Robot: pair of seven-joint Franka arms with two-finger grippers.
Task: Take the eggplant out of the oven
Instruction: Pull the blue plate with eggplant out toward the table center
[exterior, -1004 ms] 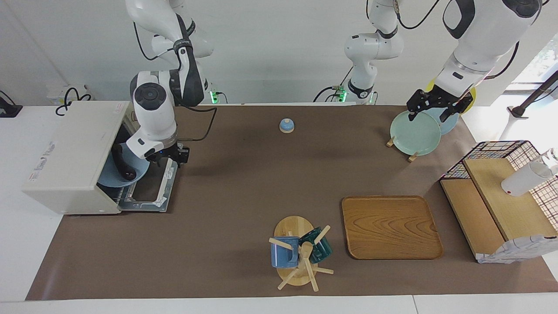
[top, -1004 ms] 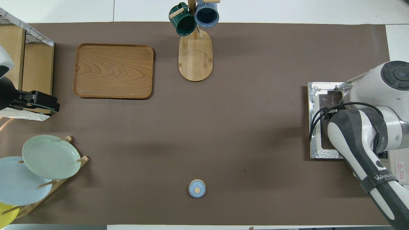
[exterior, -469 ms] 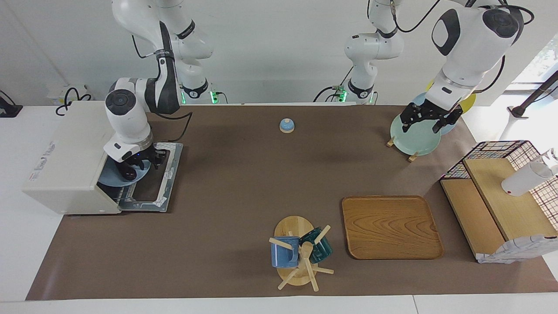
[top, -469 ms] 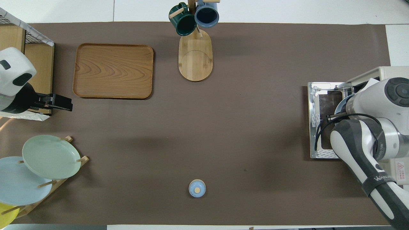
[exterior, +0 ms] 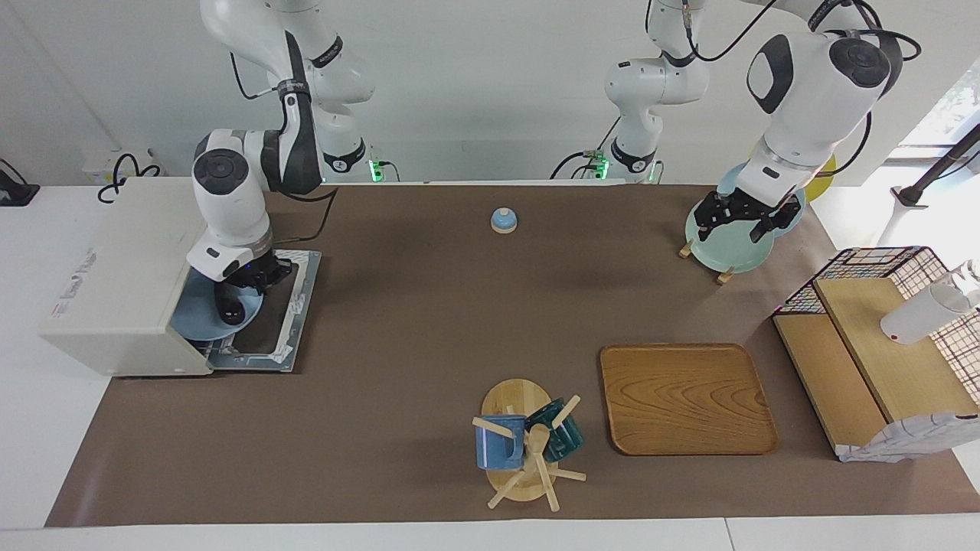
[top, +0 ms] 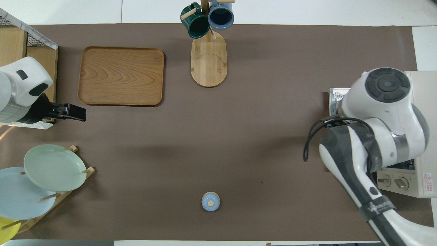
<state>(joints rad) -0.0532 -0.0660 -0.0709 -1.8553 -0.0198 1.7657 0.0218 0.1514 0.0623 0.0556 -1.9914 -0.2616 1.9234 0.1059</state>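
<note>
Right gripper (exterior: 243, 287), arm bent steeply down at left of the facing view, fingers clamped on the rim of a blue plate (exterior: 191, 321) under the eggplant at the oven (exterior: 115, 275) mouth; left gripper (exterior: 741, 216), fingers apart, hangs over the plate rack (exterior: 723, 275) at upper right.

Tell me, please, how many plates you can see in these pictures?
4. Three stand in the wooden rack at the left arm's end: a green plate, a pale blue plate and a yellow plate. A blue plate under the eggplant sits at the oven mouth.
</note>
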